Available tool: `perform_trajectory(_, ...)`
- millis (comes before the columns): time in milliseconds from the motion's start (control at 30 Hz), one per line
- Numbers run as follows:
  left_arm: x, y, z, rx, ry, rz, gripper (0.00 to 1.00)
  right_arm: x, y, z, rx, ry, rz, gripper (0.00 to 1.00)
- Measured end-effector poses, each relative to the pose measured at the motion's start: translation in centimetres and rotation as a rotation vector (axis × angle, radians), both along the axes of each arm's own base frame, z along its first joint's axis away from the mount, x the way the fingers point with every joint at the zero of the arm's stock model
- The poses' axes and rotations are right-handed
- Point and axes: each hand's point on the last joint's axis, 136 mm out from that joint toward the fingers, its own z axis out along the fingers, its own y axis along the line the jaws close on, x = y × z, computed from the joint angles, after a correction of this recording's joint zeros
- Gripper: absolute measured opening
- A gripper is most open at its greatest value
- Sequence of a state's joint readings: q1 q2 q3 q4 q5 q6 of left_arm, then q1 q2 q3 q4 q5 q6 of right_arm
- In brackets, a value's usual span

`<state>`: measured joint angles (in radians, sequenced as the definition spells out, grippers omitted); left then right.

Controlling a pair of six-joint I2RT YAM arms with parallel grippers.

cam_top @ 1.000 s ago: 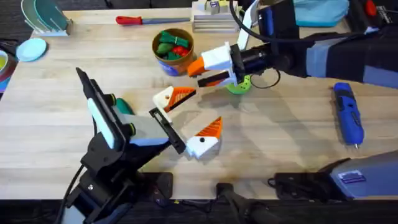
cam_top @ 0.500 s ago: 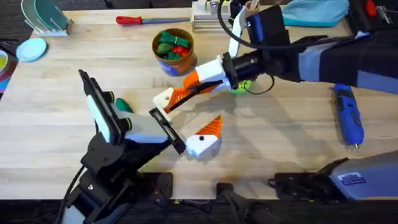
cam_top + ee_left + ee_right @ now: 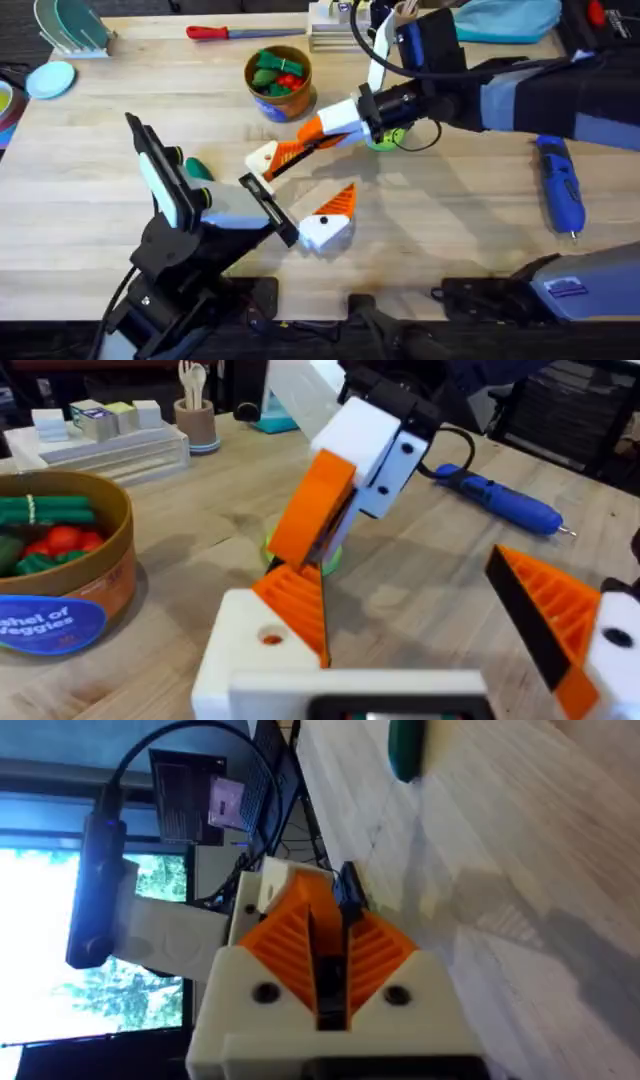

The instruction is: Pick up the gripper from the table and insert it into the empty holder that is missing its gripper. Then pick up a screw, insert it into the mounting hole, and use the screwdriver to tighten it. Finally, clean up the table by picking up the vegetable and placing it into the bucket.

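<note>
— Surface crowded?
— Bucket at the back, screwdriver far right, vegetable beside my left arm.
— Hands?
— My left hand is spread wide. My right hand is clenched, tips touching the gripper on the holder.
— Wrist view?
— Something thin and dark sits between my right pads; I can't tell what.

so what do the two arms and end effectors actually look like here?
Both arms are black with light-blue panels. Each end effector has white triangular finger bases tipped with orange ribbed pads: left end effector, right end effector. A black cable loops beside the right wrist.
</note>
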<state>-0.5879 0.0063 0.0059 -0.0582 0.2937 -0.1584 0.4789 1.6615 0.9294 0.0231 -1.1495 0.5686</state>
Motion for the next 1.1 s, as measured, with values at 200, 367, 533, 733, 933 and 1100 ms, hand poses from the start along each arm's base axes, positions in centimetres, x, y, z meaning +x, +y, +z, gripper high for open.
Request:
perform_trajectory(200,0.1,0.1,0.0,-0.004,0.006,0.007,0.993,0.0,0.0,0.1,0.004,-0.002,0.003,0.02)
perform_trajectory(367,0.2,0.2,0.0,-0.003,0.006,0.015,0.992,-0.1,0.2,0.1,0.004,-0.006,0.007,0.012)
perform_trajectory(533,0.2,0.2,0.0,-0.003,0.006,0.019,0.992,-0.1,0.2,0.1,0.003,-0.01,0.005,0.009)
perform_trajectory(733,0.2,0.2,0.0,-0.003,0.006,0.018,0.993,0.2,0.5,0.3,0.009,-0.032,-0.002,0.008)
perform_trajectory(933,0.5,0.5,-0.1,-0.002,0.006,0.041,0.993,0.5,1.3,0.3,0.001,-0.074,-0.019,0.008)
perform_trajectory(1100,0.7,0.6,-0.1,-0.002,0.01,0.056,0.993,0.6,1.6,0.2,-0.009,-0.081,-0.028,0.008)
